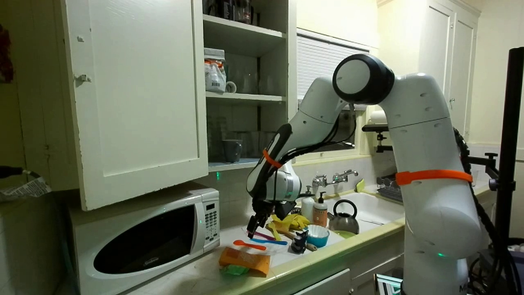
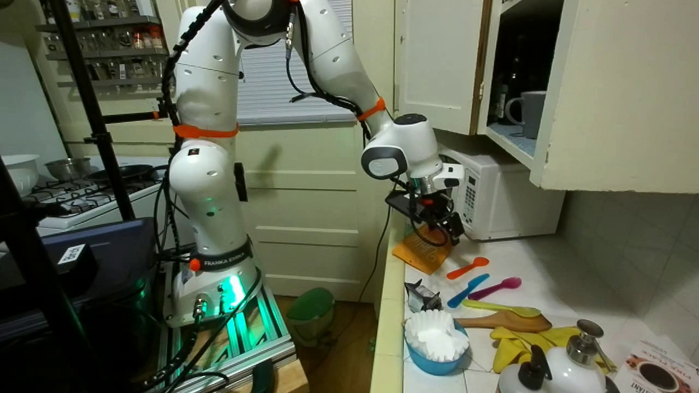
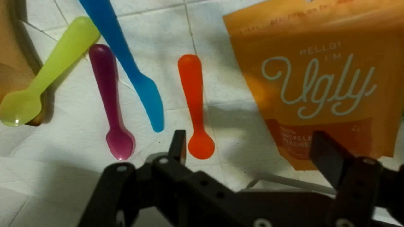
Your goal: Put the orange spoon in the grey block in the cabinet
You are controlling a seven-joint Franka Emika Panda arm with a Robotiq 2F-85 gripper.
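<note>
end effector, jaws wide apart, near orange spoon

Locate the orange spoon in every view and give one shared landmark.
In an exterior view: orange spoon low, just left of centre; pouch below.
In an exterior view: orange spoon right of centre, lower half; pouch left.
In the wrist view: orange spoon near centre; pouch right.
Shared landmark: pouch.

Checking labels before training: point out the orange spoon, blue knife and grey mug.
Orange spoon (image 3: 196,102): wrist view, on the handle.
Blue knife (image 3: 127,61): wrist view, on the handle near the blade.
Grey mug (image 2: 534,113): in an exterior view, on its outer wall.
</note>
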